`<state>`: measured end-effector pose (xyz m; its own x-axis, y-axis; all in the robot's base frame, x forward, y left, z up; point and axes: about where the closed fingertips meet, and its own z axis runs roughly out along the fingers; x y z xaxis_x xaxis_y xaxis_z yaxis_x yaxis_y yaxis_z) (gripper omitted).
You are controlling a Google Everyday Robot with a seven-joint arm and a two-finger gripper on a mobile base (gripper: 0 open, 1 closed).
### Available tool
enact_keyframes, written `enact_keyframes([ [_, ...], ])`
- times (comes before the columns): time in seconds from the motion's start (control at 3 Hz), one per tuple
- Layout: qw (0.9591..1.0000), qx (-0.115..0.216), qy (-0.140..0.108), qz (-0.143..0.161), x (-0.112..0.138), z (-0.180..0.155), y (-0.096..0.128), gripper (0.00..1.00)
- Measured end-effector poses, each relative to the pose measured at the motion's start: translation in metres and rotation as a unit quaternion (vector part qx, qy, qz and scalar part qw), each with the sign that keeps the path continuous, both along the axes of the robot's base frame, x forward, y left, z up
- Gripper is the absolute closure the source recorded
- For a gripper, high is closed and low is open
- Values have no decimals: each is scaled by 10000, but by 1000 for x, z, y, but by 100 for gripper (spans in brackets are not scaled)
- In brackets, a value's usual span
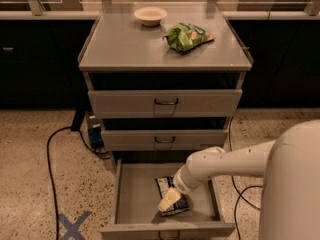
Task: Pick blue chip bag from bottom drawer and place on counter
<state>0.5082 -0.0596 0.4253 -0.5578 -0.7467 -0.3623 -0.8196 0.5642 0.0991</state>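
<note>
Currently gripper (169, 200) sits inside open bottom drawer (135, 189), over blue chip bag (165, 183); not grasped. Counter (125, 44) holds green chip bag (187, 36), bowl (150, 15).

My gripper (169, 200), low over the bottom drawer (131, 194), hides the middle of the blue chip bag (163, 184) under it. In front of my gripper, the drawer handle (168, 234) is cut by the lower edge; my arm (235, 159), by the right.

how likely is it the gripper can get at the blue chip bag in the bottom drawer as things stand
Probably yes: the bottom drawer is pulled open, the blue chip bag lies uncovered, and the gripper is right over it.
</note>
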Motion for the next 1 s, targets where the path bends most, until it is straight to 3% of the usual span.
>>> enact_keyframes([
  [0.33, 9986, 256, 382, -248, 11, -42, 28, 0],
  [0.67, 9918, 767, 870, -530, 17, -85, 51, 0],
  [1.0, 9752, 1638, 1289, -740, 17, -116, 63, 0],
])
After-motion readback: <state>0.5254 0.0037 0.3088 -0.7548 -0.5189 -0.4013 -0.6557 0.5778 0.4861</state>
